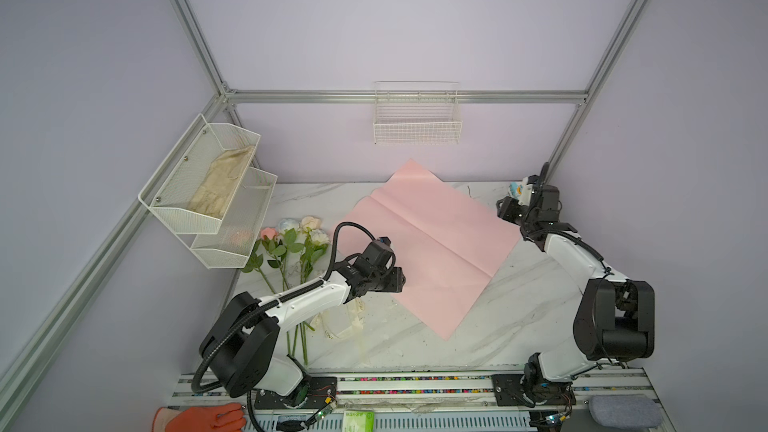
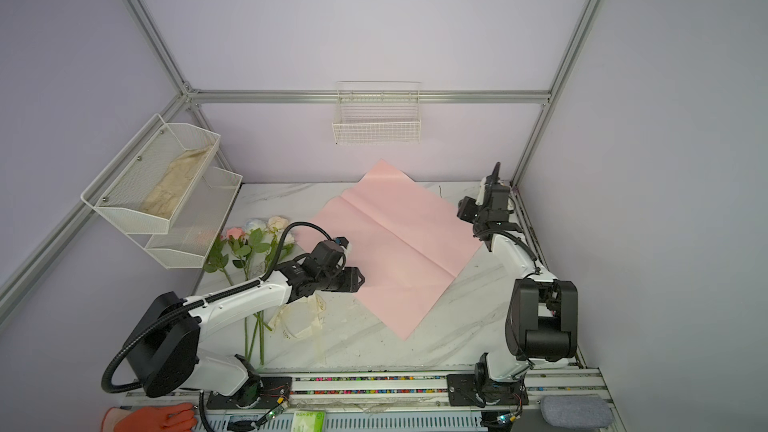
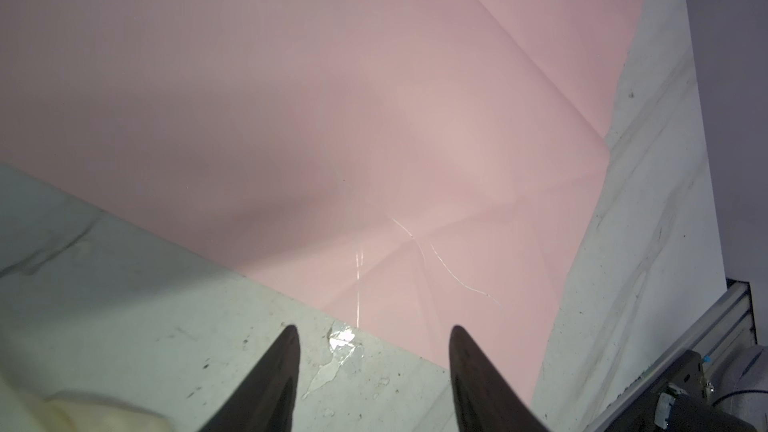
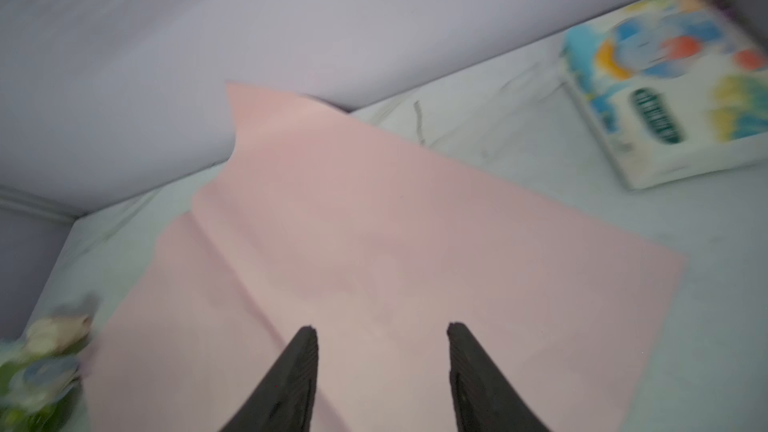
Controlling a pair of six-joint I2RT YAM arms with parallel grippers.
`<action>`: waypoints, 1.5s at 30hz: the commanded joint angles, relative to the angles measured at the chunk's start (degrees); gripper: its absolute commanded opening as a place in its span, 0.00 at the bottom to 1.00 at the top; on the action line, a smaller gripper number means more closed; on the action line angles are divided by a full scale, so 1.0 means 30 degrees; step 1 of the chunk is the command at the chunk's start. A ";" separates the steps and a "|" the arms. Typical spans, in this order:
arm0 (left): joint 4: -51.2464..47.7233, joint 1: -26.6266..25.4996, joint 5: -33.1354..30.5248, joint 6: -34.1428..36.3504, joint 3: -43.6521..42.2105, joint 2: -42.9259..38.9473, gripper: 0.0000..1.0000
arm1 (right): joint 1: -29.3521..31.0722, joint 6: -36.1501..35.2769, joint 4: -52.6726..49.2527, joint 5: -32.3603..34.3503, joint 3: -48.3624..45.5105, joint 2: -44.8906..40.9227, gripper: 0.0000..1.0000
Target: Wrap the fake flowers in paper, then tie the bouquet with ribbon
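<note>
Left gripper (image 3: 374,330): jaws parted, empty, by pink paper (image 3: 374,118) edge.
Right gripper (image 4: 380,328): jaws parted, empty.
Bouquet of fake flowers (image 1: 291,249): centre-left, loose on surface (image 1: 519,317) beside paper.
Risk: your pinch could scatter unbound stems (image 1: 304,347).

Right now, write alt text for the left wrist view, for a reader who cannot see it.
A creased pink paper sheet lies flat on a white marble table, filling most of the view. Two dark fingers stand apart and empty above the sheet's near edge; a bit of cream ribbon shows in a corner.
</note>
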 commanded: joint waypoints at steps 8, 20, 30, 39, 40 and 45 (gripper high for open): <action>-0.2652 0.3488 -0.2626 0.0667 0.0986 -0.3971 0.66 | 0.7764 0.0012 -0.3383 0.3801 0.4395 0.6711 0.54; -0.3796 0.5158 -0.1641 0.1124 0.3457 -0.1684 0.68 | 0.8283 -0.3731 -0.7348 0.5177 0.9496 1.1924 0.62; -0.5122 0.5408 -0.1330 0.0132 0.4383 -0.1039 0.68 | 0.8331 -0.4872 -0.8749 0.4298 0.2606 0.8324 0.49; -0.5083 0.5409 -0.0025 -0.0229 0.3632 -0.1220 0.69 | 0.7754 -0.7904 -0.6873 0.4780 0.2230 0.8975 0.48; -0.5061 0.5409 0.0079 -0.0428 0.3469 -0.1439 0.69 | 0.7745 -0.8406 -0.6712 0.4484 0.2365 0.8937 0.48; -0.4454 0.5409 -0.0510 -0.0255 0.2558 -0.2385 0.70 | 0.7688 -1.0249 -0.5665 0.3417 0.2916 0.9280 0.47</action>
